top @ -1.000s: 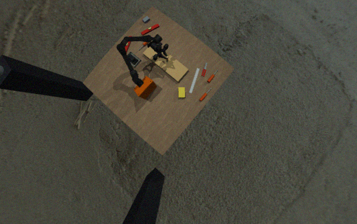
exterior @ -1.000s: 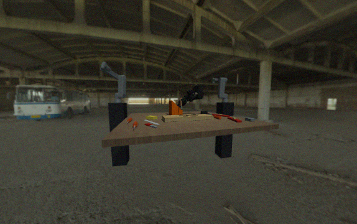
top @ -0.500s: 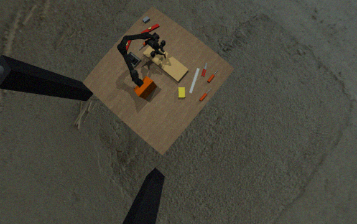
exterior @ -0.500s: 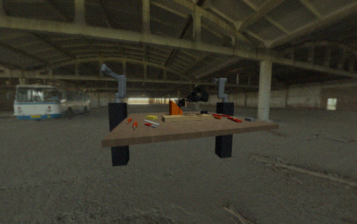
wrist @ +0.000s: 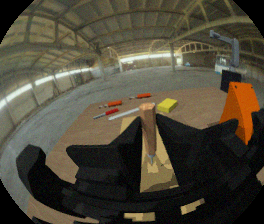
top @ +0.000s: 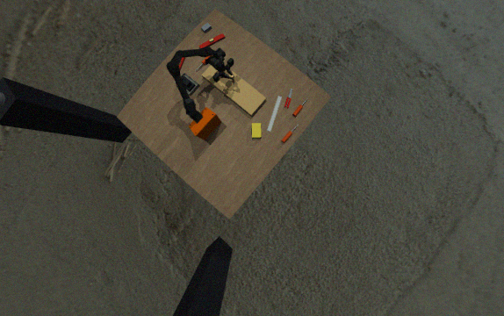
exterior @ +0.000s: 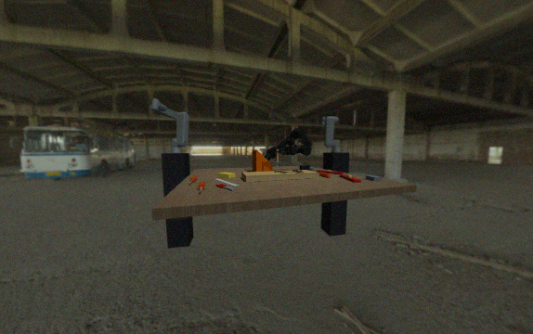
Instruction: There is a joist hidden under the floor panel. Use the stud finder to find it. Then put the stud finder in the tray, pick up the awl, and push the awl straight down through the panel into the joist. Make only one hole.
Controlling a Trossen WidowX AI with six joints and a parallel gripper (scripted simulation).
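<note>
My gripper is shut on the awl. The awl has a wooden handle and a metal tip that points down, roughly upright in the exterior view. It is over the far-left part of the pale floor panel in the top view, with its tip appearing a little above the surface. The grey tray lies beside the panel, near the arm. A dark block, apparently the stud finder, sits in it. The joist is hidden, and shadows blotch the panel.
An orange angled block stands by the arm's base. A yellow block, a white strip, a red-handled tool and two orange screwdrivers lie past the panel. A red level and grey block lie opposite.
</note>
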